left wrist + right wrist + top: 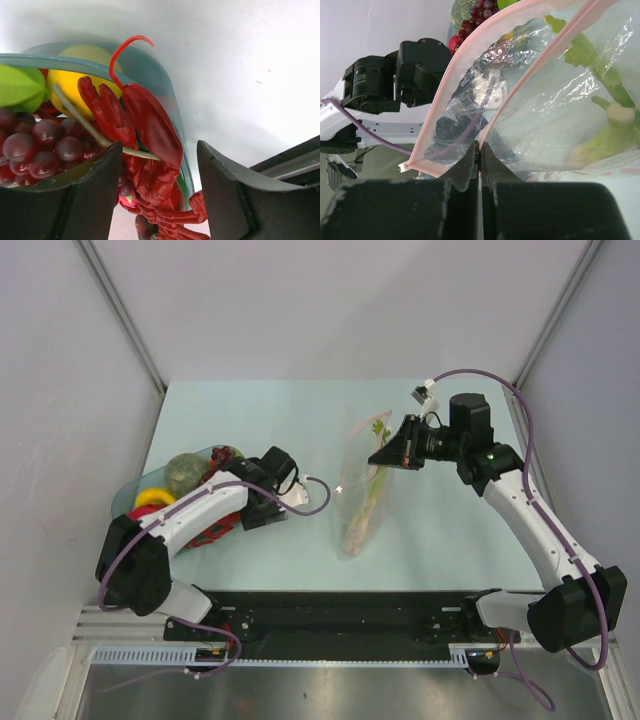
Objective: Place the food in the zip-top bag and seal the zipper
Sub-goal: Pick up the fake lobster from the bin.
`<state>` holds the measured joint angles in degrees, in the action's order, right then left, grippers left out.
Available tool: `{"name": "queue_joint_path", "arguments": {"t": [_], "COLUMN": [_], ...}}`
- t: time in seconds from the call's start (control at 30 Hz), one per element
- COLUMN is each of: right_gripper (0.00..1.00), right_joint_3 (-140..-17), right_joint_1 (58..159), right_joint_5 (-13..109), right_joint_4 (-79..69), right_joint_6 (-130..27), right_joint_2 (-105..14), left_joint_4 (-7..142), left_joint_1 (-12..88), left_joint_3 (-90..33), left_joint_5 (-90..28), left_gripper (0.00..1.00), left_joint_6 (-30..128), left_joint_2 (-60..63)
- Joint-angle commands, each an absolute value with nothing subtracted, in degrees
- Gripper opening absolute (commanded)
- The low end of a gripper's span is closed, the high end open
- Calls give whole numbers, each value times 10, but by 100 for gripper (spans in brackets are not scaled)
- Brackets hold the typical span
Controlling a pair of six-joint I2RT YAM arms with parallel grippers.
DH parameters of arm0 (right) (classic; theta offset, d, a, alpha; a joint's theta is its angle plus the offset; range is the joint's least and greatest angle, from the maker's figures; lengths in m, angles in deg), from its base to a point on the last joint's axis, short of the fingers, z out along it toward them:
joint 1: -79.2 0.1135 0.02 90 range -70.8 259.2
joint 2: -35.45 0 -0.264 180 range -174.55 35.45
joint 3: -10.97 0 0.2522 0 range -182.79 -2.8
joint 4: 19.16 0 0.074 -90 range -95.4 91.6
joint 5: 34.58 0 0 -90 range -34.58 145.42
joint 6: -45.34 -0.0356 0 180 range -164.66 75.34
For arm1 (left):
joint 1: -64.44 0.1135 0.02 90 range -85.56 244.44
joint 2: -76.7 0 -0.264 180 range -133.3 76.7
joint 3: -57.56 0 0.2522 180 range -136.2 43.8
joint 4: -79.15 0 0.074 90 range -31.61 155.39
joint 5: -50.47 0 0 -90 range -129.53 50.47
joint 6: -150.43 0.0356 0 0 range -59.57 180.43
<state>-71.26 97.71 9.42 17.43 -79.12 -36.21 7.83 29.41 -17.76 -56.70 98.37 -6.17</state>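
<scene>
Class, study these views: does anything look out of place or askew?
The red lobster hangs over the dish rim, inside the open left claw. The right claw pinches the zip-top bag; nothing else odd.

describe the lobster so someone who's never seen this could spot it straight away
At the left of the table sits a blue-green dish. The lobster drapes over its rim, between the open fingers of the left gripper. It is the only bright red piece with claws and a long curled feeler, unlike the round dark grapes and yellow piece beside it.
</scene>
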Motion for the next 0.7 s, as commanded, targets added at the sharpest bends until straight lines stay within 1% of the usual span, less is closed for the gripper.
{"name": "queue_joint_path", "arguments": {"t": [0.0,0.1,0.27,0.43,0.53,0.57,0.67], "right_gripper": [0,0,0,0,0,0,0], "right_joint_3": [-716,-715,-713,-713,-713,-713,-712], "right_joint_1": [974,974,973,972,972,972,973], "right_joint_5": [78,77,76,75,75,75,73], "right_joint_4": [158,160,159,152,149,148,147], "right_joint_6": [-788,-789,-789,-796,-797,-799,-801], "right_joint_2": [-350,-351,-351,-355,-357,-357,-357], "left_joint_4": [66,59,41,18,22,24,30], "left_joint_1": [314,318,318,318,318,318,321], "left_joint_3": [-206,-213,-230,-233,-220,-213,-212], "left_joint_5": [-545,-533,-504,-470,-477,-479,-482], "left_gripper": [68,70,61,59,59,61,63], "left_joint_6": [987,994,996,997,999,999,1002], "left_joint_2": [-78,-88,-90,-84,-80,-79,-83]}}
